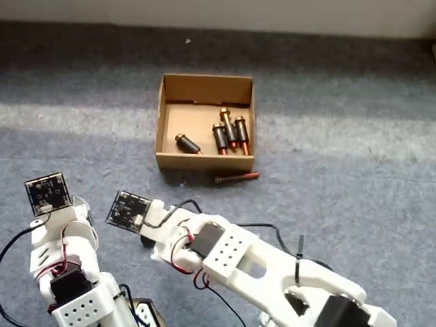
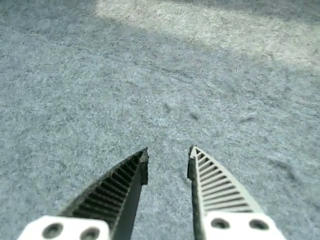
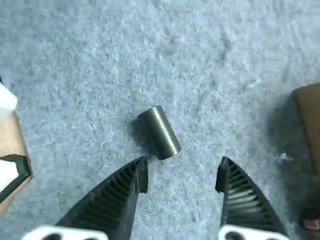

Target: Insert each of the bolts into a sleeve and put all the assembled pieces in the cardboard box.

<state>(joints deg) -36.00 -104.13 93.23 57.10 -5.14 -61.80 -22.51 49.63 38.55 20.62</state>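
Note:
A dark cylindrical sleeve (image 3: 160,132) lies on the grey carpet just beyond the fingertips of my right gripper (image 3: 182,174), which is open and holds nothing. In the high view the right arm (image 1: 231,255) stretches leftward across the near carpet. A copper-coloured bolt (image 1: 237,178) lies loose in front of the cardboard box (image 1: 204,161). Inside the box rest several assembled pieces (image 1: 230,134), dark sleeves with bolts through them. My left gripper (image 2: 168,152) is open a little over bare carpet, its arm (image 1: 65,266) at the near left.
Grey carpet (image 1: 354,136) surrounds the box on all sides. A corner of the box (image 3: 310,115) stands past the sleeve in the right wrist view. White parts of the other arm (image 3: 7,170) sit close beside the right gripper.

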